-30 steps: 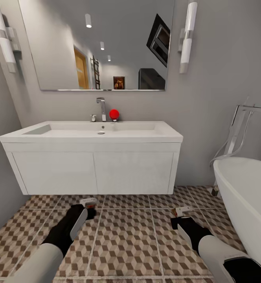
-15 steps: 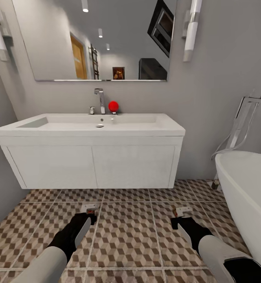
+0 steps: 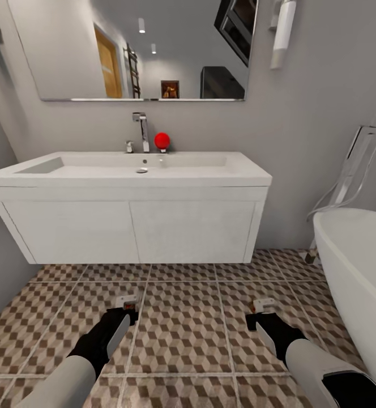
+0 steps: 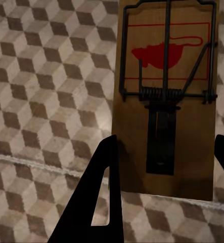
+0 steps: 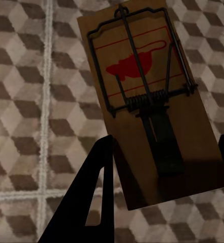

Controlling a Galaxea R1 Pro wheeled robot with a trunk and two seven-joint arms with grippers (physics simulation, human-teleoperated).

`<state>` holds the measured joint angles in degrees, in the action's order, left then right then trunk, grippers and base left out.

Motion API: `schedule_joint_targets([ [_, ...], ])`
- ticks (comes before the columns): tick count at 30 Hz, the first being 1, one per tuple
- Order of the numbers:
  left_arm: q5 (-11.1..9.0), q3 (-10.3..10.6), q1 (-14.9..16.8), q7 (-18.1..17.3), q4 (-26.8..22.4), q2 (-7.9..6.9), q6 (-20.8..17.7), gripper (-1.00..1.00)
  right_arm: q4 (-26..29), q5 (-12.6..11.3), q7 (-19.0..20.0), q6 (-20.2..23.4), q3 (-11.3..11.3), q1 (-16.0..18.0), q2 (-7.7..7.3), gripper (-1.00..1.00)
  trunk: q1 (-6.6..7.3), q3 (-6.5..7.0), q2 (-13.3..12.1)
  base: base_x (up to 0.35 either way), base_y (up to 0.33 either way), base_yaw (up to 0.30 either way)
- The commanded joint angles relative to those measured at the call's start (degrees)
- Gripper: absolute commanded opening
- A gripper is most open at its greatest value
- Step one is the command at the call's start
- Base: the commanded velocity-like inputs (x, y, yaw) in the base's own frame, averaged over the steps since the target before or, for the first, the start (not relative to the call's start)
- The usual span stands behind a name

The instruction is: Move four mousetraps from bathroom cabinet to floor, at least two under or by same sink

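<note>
Head view has both arms reaching low over the bathroom floor [image 3: 182, 334] in front of the white vanity, and each claw carries a mousetrap out ahead of its fingertips. The left gripper [image 3: 127, 311] pinches one mousetrap [image 3: 127, 299] by its near end; in the left wrist view that same trap [image 4: 165, 96] stands between the two dark fingers [image 4: 94, 202], its spring bar and red mouse print facing the camera, with the cube-patterned tiles behind it. The right gripper [image 3: 258, 318] is clamped on a second mousetrap [image 3: 264, 305] in the same way, and the right wrist view shows this trap [image 5: 147, 101] slightly skewed between the fingers [image 5: 89, 202] – held at the bare wooden tail, away from the sprung wire. That grip makes sense: the slabs are flat and small, so pinching across the narrow width at one end leaves most of the board free to meet the floor first. Whether either trap already touches the tiles I cannot tell (the wrist views show tiles close behind them, but no clear contact). Both traps sit just in front of the bathroom sink [image 3: 131, 170], the left one nearer the middle of the vanity and the right one toward its bathtub [image 3: 358, 255] end – positions that look chosen to satisfy the next-to-the-sink condition for this pair. The cabinet and the other two traps lie outside these views.
</note>
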<state>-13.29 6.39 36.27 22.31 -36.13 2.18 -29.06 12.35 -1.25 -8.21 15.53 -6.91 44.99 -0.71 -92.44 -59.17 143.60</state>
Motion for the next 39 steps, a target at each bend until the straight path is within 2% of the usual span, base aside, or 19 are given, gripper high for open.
schedule_joint_targets([
  [1,-0.59,0.29,0.02,0.54,-0.08,-0.05,-0.06,-1.0,0.13,-0.13,-0.18,0.4,-0.48,0.01,-0.05,-1.0,-0.01,-0.28,0.04,0.0,0.0,0.0],
  [39,-0.44,0.34,0.02,0.42,-0.73,-0.15,0.58,-1.0,0.13,0.02,-0.66,-1.2,-0.38,0.01,-0.17,-1.0,-0.99,-8.7,0.55,0.0,0.0,0.0],
])
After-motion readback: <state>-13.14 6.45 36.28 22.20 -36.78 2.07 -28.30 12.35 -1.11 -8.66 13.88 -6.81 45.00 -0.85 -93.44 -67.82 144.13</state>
